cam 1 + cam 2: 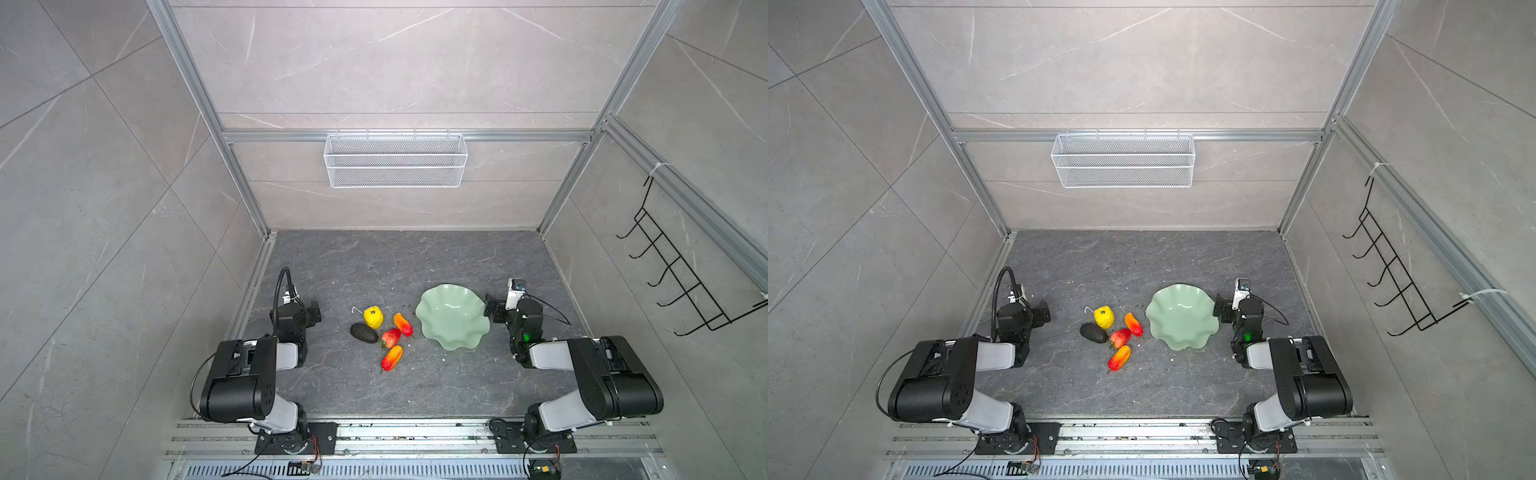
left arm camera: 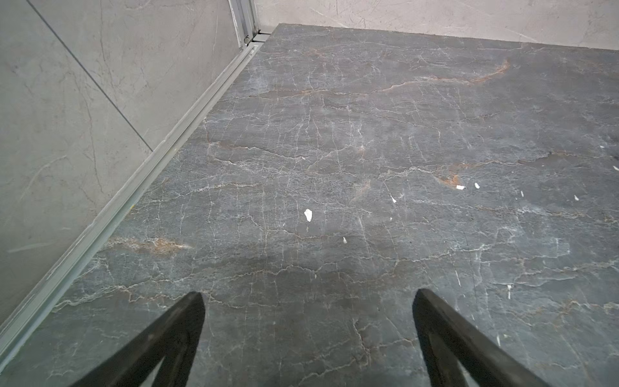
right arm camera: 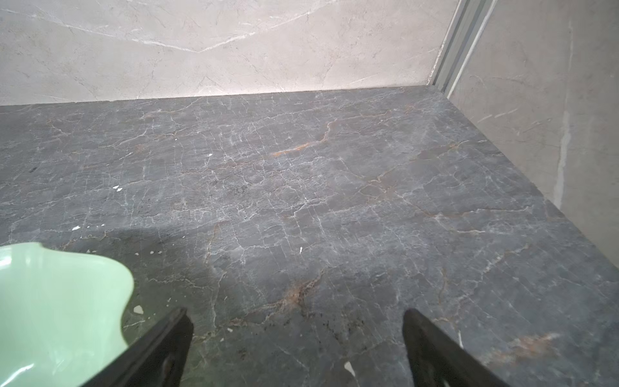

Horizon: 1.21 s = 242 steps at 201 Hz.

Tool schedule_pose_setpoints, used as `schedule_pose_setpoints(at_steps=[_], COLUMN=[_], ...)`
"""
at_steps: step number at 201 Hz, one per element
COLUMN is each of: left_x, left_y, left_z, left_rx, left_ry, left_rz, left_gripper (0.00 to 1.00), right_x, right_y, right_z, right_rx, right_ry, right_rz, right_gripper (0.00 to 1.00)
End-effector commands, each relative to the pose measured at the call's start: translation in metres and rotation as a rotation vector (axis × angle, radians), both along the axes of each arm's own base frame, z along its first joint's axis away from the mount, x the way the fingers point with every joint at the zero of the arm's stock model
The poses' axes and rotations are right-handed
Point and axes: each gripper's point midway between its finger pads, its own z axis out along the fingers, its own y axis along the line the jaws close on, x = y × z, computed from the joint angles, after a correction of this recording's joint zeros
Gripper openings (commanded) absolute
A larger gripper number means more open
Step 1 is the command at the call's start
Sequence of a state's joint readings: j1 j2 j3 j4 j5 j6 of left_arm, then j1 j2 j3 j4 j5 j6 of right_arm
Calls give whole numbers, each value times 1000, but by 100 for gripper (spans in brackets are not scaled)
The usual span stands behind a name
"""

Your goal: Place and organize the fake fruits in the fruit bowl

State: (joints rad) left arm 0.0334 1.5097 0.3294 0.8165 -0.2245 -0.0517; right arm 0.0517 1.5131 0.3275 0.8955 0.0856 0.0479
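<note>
In a top view, grey tiled walls (image 1: pixel 104 166) enclose a dark marble bench (image 1: pixel 374 270). The fake fruits (image 1: pixel 390 337) cluster on it, just left of the fruit bowl (image 1: pixel 453 320).
Left wrist view: my left end effector (image 2: pixel 308 293) is spread over bare bench.
Right wrist view: my right end effector (image 3: pixel 296 311) is spread, with the fruit bowl just beside it.

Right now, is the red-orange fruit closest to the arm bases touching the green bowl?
Apart. In both top views bare dark tabletop lies between the red-orange fruit and the bowl.

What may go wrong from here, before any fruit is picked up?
The strawberry lies crowded between the avocado and a red-orange fruit, so a grasp may knock neighbours away. The right end effector, open, sits close beside the fruit bowl; swinging across might shove it.
</note>
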Motion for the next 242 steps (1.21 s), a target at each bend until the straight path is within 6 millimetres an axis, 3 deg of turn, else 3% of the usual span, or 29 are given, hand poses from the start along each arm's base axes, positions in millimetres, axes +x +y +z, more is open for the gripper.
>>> schedule_pose_setpoints(at_steps=[1,242], left_x=[12,12], left_y=[-1,-1], left_z=[23,22], left_rx=[-1,-1], left_ry=[-83,-82], left_rz=[-11,-12], left_gripper=[100,100], right_x=[7,7], right_y=[3,-1], right_z=[10,11], right_rx=[-9,-10], right_ry=[-33,-37], right_rz=[17,-9], right_gripper=[100,100])
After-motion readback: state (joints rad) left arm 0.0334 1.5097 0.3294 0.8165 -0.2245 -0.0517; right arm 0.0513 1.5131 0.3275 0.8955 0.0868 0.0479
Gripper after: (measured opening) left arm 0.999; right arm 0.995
